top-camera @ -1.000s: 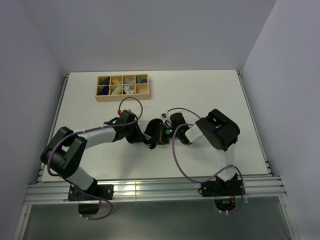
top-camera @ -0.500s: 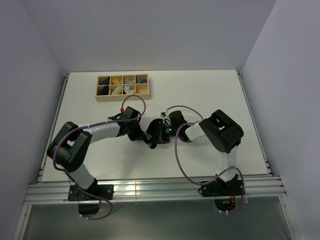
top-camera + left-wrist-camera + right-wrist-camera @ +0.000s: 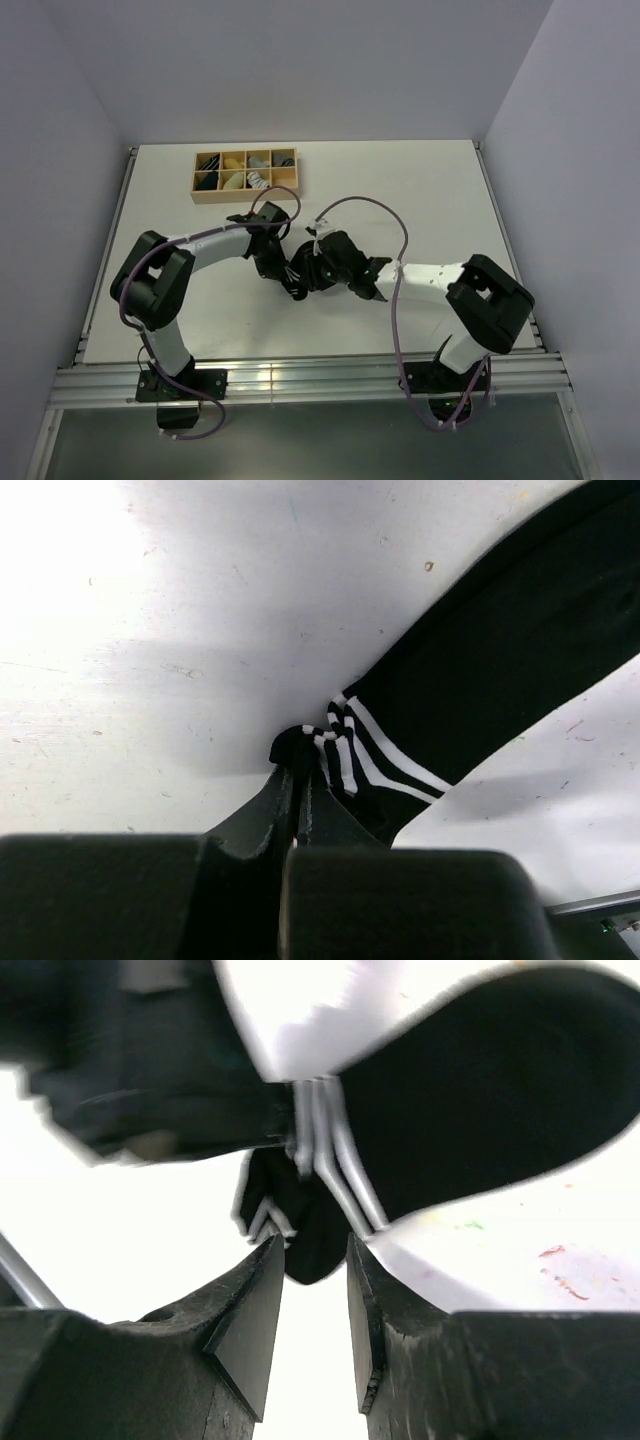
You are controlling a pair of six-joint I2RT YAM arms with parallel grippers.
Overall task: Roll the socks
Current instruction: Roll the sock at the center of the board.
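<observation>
The left gripper (image 3: 298, 772) is clamped tight on the bunched cuff of the black sock (image 3: 500, 660). Its two fingertips press together, with a fold of fabric and the white bands pinched right at their ends. From that pinch the sock's body runs away ahead and to the right of the fingers, lying flat on the white table (image 3: 150, 630).

The right gripper (image 3: 312, 1252) meets the same cuff from the opposite side. Its jaws are parted by a narrow gap (bare table shows between them) and grip nothing. The dark bunch sits just ahead of its fingertips, barely reaching in between them.
</observation>
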